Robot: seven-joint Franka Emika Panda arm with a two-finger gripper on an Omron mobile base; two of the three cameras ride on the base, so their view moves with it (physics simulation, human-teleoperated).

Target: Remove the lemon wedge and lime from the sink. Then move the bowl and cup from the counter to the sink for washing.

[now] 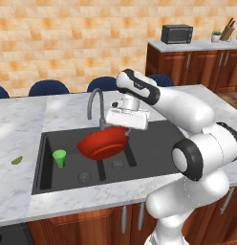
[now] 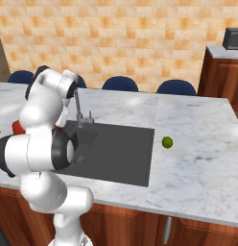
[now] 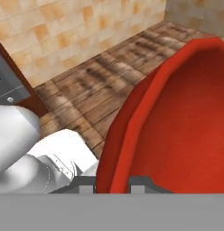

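My gripper (image 1: 124,130) is shut on the rim of the wide red bowl (image 1: 103,142), which hangs tilted over the divider of the dark grey sink (image 1: 154,136). In the hand view the bowl's rim (image 3: 127,135) runs between the two fingertips of the gripper (image 3: 113,182). The small green cup (image 1: 59,158) stands upright in the left basin. The thin green lemon wedge (image 1: 16,160) lies on the marble counter (image 1: 20,124) left of the sink. The round lime (image 2: 167,141) rests on the counter (image 2: 197,139) right of the sink (image 2: 121,149). A sliver of the bowl (image 2: 17,127) peeks out behind the arm.
The curved grey faucet (image 1: 94,104) rises just behind the bowl and hand. Blue chairs (image 1: 48,87) line the far side of the island. A microwave (image 1: 177,34) sits on the far counter at the back right.
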